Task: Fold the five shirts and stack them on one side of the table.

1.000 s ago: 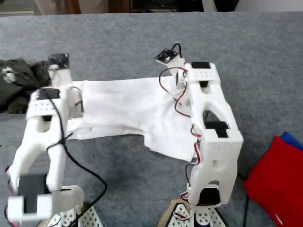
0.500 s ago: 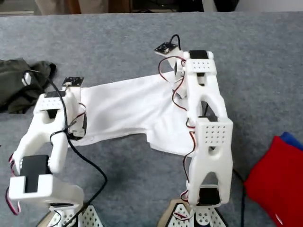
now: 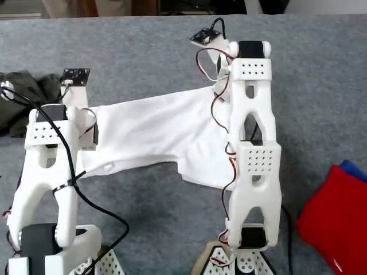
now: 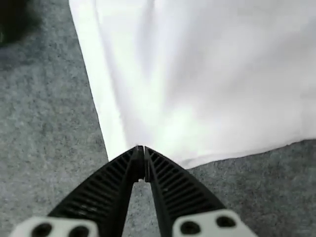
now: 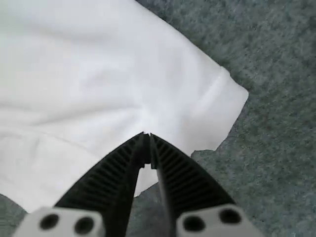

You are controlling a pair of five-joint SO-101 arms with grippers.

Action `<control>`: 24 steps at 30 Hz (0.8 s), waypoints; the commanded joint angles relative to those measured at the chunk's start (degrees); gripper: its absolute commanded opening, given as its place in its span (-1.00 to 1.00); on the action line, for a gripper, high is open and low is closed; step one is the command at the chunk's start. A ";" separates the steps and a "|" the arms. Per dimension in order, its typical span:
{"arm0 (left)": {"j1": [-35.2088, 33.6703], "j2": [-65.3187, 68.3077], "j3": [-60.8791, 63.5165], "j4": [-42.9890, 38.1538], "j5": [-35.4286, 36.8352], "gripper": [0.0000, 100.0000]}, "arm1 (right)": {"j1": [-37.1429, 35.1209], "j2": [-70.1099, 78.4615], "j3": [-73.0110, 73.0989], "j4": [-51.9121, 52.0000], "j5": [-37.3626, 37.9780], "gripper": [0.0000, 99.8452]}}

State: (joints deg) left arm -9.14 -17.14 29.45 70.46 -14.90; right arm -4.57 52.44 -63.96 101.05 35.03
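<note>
Stretching between two white robot arms, a white shirt (image 3: 155,134) lies across a grey table (image 3: 143,51), and every place below is given relative to that shirt.

The shirt's long axis runs from one arm to the other, slanting slightly away from the arm bases toward the right arm's end. The body of the cloth lies beyond the tips of both grippers, on the side away from the arm bases, and each arm is nearest to its own end.

The left gripper (image 4: 143,153) sits at the shirt's left end. Its black ribbed fingers (image 4: 108,182) are clenched together, with the tips held above the straight hem near a corner. The right gripper (image 5: 147,140) sits at the opposite end, beside a short sleeve. Its fingers (image 5: 113,173) are likewise pressed tight, held above the fabric where the sleeve meets the body.

The shirt looks plain, thin and soft. It is mostly flat, with shallow creases, and a loose flap hangs off its near edge toward the right arm's base. Judging from this, the next fold depends on both ends travelling together across the long axis.

A dark green garment (image 3: 23,100) lies crumpled just past the shirt's left end. A red folded cloth (image 3: 335,212), resting on something blue (image 3: 352,169), sits well apart from the right end.
</note>
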 commanded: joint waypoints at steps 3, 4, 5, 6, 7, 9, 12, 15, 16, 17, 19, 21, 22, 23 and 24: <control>-2.46 11.38 -5.63 -6.51 4.57 -0.84 | 0.22 -3.91 2.15 1.14 -6.51 -0.99; -3.60 14.73 -7.21 -7.03 4.92 -0.78 | 0.22 -4.62 3.82 1.23 -7.21 -0.99; -4.57 17.80 -9.41 -7.03 4.92 -0.74 | 0.22 -5.49 5.76 1.23 -7.65 -0.99; -5.36 20.53 -11.78 -6.51 4.92 -0.72 | 0.13 -6.90 7.96 1.32 -7.74 -0.99; -5.98 23.08 -14.24 -5.54 4.84 -0.72 | -0.13 -8.75 10.68 1.32 -7.47 -0.99; -6.51 27.12 -19.34 -3.08 4.31 -0.72 | -0.31 -13.32 16.92 1.23 -5.63 -0.99; -6.07 31.87 -24.35 -0.53 1.58 -0.72 | -0.31 -22.20 27.56 0.26 0.35 -0.99; -6.07 34.59 -25.14 -0.79 0.53 -0.72 | 0.13 -32.40 40.31 -3.78 7.91 -0.99; -6.42 35.03 -25.14 -1.32 0.79 -0.73 | 0.13 -35.82 45.41 -5.54 9.93 -0.99; -6.51 35.21 -24.44 -2.46 0.53 -0.77 | -0.22 -39.34 50.68 -7.30 11.69 -0.99; -6.77 35.12 -22.59 -4.57 0.35 -0.84 | -1.45 -46.46 61.93 -11.43 15.38 -0.97; -7.82 33.80 -20.66 -6.77 0.70 -0.84 | -2.95 -53.67 73.10 -15.03 17.49 -0.87; -8.35 32.84 -19.43 -8.35 0.88 -0.82 | -3.91 -57.27 78.64 -16.44 18.46 -0.80; -9.14 31.96 -17.67 -10.37 0.97 -0.82 | -5.23 -60.97 83.82 -17.58 19.60 -0.73; -9.76 31.16 -15.74 -12.84 1.41 -0.82 | -6.29 -64.75 88.84 -18.37 20.66 -0.67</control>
State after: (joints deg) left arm -16.97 17.58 10.73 62.81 -14.11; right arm -7.82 0.66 9.63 86.02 52.62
